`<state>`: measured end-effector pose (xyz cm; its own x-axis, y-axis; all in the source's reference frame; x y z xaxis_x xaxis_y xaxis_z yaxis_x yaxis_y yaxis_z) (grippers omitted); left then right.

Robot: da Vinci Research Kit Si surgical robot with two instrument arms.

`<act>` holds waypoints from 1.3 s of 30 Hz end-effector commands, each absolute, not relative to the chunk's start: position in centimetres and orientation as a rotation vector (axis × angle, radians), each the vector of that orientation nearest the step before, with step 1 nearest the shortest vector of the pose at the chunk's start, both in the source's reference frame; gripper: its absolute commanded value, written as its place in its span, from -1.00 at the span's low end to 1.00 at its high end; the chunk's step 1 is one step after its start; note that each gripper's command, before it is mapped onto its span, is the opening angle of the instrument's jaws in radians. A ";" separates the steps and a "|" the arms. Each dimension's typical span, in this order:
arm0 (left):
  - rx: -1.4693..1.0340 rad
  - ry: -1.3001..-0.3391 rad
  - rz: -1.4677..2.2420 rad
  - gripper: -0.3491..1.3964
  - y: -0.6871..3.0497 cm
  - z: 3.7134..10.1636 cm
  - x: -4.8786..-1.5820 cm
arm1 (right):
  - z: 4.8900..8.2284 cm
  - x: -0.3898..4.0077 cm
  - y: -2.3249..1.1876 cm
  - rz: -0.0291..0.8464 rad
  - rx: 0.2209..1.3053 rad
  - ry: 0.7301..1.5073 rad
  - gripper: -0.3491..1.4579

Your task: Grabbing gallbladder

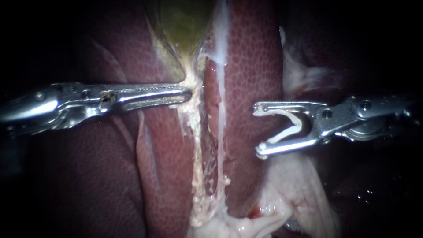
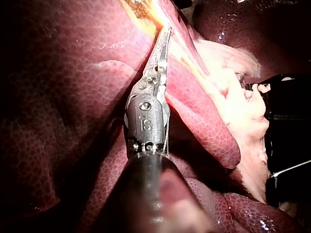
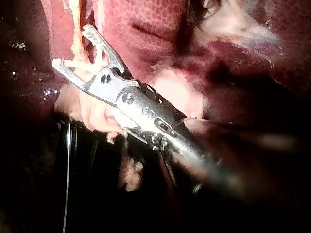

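- The gallbladder (image 1: 183, 22) is only partly seen: its green-yellow body runs off the endoscope view's top edge and narrows down to a pale neck.
- Both shafts fade into darkness at the sides. In the right wrist view the shaft is blurred.
- The left instrument (image 1: 187, 93) lies level, with its jaws closed together on the pale edge of that neck. How much tissue they hold is hidden.
- From the left wrist, its tip (image 2: 164, 34) is buried in yellowish tissue (image 2: 141, 7).
- The right instrument (image 1: 259, 131) also lies level, clear of the neck over the liver (image 1: 251, 57). Its jaws gape wide but carry a pale, bent clip (image 1: 291, 128), one end at each tip.
- A pale strand (image 1: 196, 145) runs down between the two instruments, and there is open liver around the right jaws.
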<state>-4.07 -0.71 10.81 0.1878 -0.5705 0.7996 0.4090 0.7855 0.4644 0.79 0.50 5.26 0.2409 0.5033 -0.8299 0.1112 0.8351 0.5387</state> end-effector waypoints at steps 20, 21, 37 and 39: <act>0.166 -1.216 -0.738 -1.00 -0.47 10.07 -3.66 | 5.26 0.77 0.49 0.287 0.560 1.318 0.03; 0.165 -1.220 -0.743 -1.00 -0.45 10.02 -3.62 | 5.26 0.77 0.49 0.287 0.560 1.318 0.03; 0.144 -1.233 -0.782 -1.00 -0.35 9.79 -3.37 | 5.26 0.77 0.50 0.287 0.560 1.318 0.03; 0.142 -1.232 -0.783 -1.00 -0.35 9.79 -3.37 | 5.26 0.77 0.50 0.287 0.560 1.318 0.03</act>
